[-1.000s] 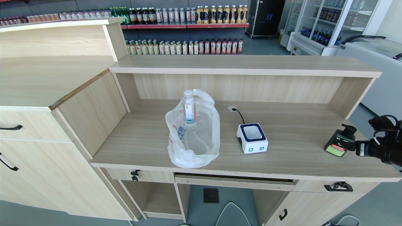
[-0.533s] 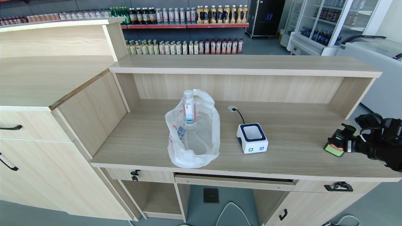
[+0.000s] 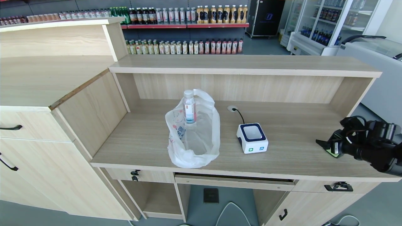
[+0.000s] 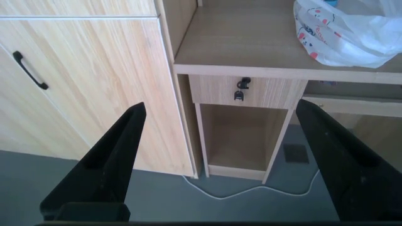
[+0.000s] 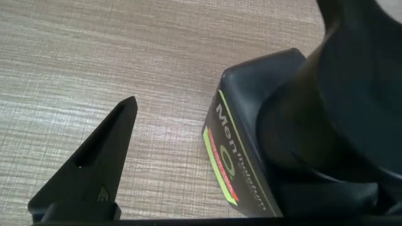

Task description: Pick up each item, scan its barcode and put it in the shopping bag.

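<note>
Black item [image 5: 251, 94] now lies between the right fingers [image 5: 94, 169].

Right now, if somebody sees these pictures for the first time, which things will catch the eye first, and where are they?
The white shopping bag in the middle of the counter stands out first, with a clear bottle upright in it. Just to its right sits a small white scanner on a black cable. At the counter's right end, the right pincer is open around a black item with a green label.
</note>
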You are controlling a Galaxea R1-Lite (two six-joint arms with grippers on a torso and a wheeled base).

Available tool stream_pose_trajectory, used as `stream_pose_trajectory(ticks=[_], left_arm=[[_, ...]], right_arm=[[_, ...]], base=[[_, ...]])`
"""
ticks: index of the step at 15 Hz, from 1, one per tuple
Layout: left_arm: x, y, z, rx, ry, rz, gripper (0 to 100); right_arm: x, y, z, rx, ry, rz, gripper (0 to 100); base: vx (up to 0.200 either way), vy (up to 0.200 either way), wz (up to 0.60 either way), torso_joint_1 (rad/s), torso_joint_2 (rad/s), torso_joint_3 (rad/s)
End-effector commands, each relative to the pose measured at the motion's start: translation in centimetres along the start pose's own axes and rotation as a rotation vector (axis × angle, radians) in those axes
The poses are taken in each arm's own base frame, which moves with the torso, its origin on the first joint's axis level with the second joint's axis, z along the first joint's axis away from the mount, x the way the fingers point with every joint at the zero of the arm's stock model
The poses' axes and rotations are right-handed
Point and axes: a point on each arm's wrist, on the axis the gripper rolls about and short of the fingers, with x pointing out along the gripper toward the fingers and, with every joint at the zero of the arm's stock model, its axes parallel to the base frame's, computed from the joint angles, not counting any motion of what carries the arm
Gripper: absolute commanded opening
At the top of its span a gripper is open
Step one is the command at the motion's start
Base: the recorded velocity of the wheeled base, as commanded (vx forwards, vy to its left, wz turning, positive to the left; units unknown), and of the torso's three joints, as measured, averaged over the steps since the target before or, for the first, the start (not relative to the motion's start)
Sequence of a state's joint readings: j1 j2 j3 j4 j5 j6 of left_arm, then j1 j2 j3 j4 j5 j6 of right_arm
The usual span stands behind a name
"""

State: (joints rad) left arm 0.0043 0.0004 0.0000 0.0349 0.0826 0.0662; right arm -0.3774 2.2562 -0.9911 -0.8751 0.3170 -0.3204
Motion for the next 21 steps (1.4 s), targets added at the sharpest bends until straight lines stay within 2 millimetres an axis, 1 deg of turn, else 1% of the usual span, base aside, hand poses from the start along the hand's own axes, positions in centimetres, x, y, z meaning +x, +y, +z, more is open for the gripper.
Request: stream_pose_trajectory(ticks=[1, 2, 3, 7, 10, 12, 13, 14, 15, 16, 17, 18, 19, 21], left_arm=[[0.0, 0.0, 0.0, 0.000, 0.000, 0.001, 100], [0.0, 0.0, 0.0, 0.000, 0.000, 0.001, 100], [0.0, 0.0, 0.0, 0.000, 0.000, 0.001, 100], [0.0, 0.0, 0.0, 0.000, 0.000, 0.001, 100], [0.0, 0.0, 0.0, 0.000, 0.000, 0.001, 100], [0.0, 0.0, 0.0, 0.000, 0.000, 0.001, 100], [0.0, 0.0, 0.0, 0.000, 0.000, 0.001, 100], [0.0, 0.0, 0.0, 0.000, 0.000, 0.001, 100], [0.0, 0.0, 0.0, 0.000, 0.000, 0.001, 100], [0.0, 0.0, 0.0, 0.000, 0.000, 0.001, 100], [0.0, 0.0, 0.0, 0.000, 0.000, 0.001, 100], [0.0, 0.0, 0.0, 0.000, 0.000, 0.001, 100], [0.0, 0.0, 0.0, 0.000, 0.000, 0.001, 100], [0.0, 0.0, 0.0, 0.000, 0.000, 0.001, 100]], right_arm=[[0.6, 0.3, -0.4, -0.004, -0.004, 0.008, 100], [0.7, 0.3, -0.2, -0.008, -0.015, 0.005, 100], [0.9, 0.3, -0.3, -0.007, -0.017, 0.007, 0], [0.9, 0.3, 0.1, -0.045, -0.042, 0.001, 0], [0.5, 0.2, 0.9, -0.086, -0.096, -0.018, 0], [-0.7, -0.3, 3.0, -0.165, -0.153, -0.052, 0], [-1.9, -0.4, 4.4, -0.225, -0.185, -0.071, 0], [-3.4, -0.5, 6.0, -0.303, -0.225, -0.098, 0], [-4.4, -0.6, 7.1, -0.353, -0.253, -0.117, 0], [-8.0, -0.3, 10.0, -0.505, -0.346, -0.183, 0], [-10.7, 0.4, 11.7, -0.591, -0.416, -0.219, 0], [-13.6, 1.3, 13.0, -0.673, -0.480, -0.238, 0], [-16.6, 2.5, 13.9, -0.794, -0.540, -0.259, 0], [-21.8, 4.1, 15.2, -1.041, -0.678, -0.333, 0]], base=[[0.000, 0.000, 0.00, 0.000, 0.00, 0.000], [0.000, 0.000, 0.00, 0.000, 0.00, 0.000], [0.000, 0.000, 0.00, 0.000, 0.00, 0.000], [0.000, 0.000, 0.00, 0.000, 0.00, 0.000], [0.000, 0.000, 0.00, 0.000, 0.00, 0.000], [0.000, 0.000, 0.00, 0.000, 0.00, 0.000], [0.000, 0.000, 0.00, 0.000, 0.00, 0.000], [0.000, 0.000, 0.00, 0.000, 0.00, 0.000], [0.000, 0.000, 0.00, 0.000, 0.00, 0.000], [0.000, 0.000, 0.00, 0.000, 0.00, 0.000], [0.000, 0.000, 0.00, 0.000, 0.00, 0.000], [0.000, 0.000, 0.00, 0.000, 0.00, 0.000], [0.000, 0.000, 0.00, 0.000, 0.00, 0.000], [0.000, 0.000, 0.00, 0.000, 0.00, 0.000]])
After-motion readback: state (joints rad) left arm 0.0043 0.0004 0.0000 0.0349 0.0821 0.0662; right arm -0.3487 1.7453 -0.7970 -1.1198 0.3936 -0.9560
